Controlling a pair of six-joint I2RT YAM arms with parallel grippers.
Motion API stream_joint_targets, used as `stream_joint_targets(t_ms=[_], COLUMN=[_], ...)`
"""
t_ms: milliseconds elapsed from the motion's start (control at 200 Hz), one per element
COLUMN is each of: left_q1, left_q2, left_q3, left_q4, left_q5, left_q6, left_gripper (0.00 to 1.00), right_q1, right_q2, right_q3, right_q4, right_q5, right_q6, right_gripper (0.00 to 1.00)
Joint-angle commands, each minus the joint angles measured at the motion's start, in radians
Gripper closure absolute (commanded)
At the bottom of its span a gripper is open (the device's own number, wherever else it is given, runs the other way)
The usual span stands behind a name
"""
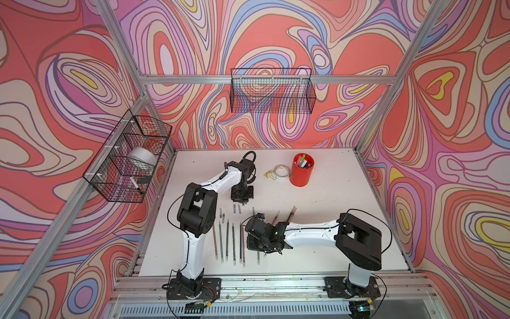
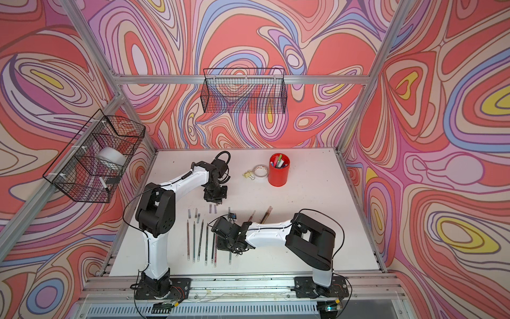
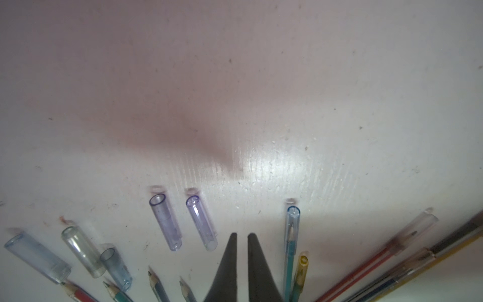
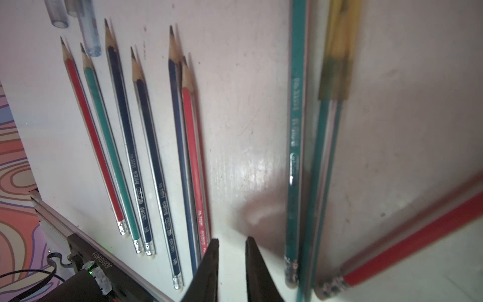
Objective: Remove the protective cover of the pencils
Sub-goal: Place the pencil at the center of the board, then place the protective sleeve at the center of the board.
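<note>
Bare pencils (image 1: 227,240): six in a row on the table (image 1: 331,221), near the front edge, tips pointing away.
Right gripper (image 4: 231,238): beside that row, jaws slightly parted, grasping nothing.
Capped pencils (image 3: 292,227): just beyond, partly under the right arm.
Loose covers (image 3: 166,222): clear tubes past the row's tips.
Left gripper (image 3: 241,234): beside them, clenched on a clear cover.
Red cup (image 1: 301,176): far back.

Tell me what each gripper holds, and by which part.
Only a clear pencil cover is held. The left gripper is shut on it; the right gripper has its jaws slightly apart, with only table showing between them.
</note>
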Motion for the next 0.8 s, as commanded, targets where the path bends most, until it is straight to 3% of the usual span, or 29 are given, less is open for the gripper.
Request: stream_joint_targets(t_ms=[0, 145, 416, 626, 711, 791], left_q1=[-0.012, -0.019, -0.033, -0.033, -0.033, -0.034], left_q2=[0.034, 0.056, 0.089, 0.102, 0.105, 0.112], left_q3=[0.025, 0.033, 0.047, 0.051, 0.051, 0.053], left_q4=[-0.057, -0.071, -0.085, -0.092, -0.092, -0.094], left_q5=[-0.017, -0.021, -0.02, -0.018, -0.023, -0.016], left_q6=[-0.003, -0.003, 0.001, 0.001, 0.002, 0.001], left_gripper=[1.0, 1.0, 1.0, 0.97, 0.95, 0.93], right_q1=[0.006, 0.006, 0.006, -0.029, -0.072, -0.074], right_q2=[0.006, -0.047, -0.261, -0.337, -0.32, -0.3], right_q3=[0.025, 0.068, 0.008, -0.07, -0.081, -0.08], right_q4=[-0.036, -0.105, -0.162, -0.119, -0.122, -0.087], right_q5=[0.03, 0.084, 0.237, 0.231, 0.129, 0.117], right_q6=[-0.014, -0.042, -0.028, -0.014, 0.021, -0.01], right_gripper=[0.78, 0.74, 0.52, 0.5, 0.59, 0.59])
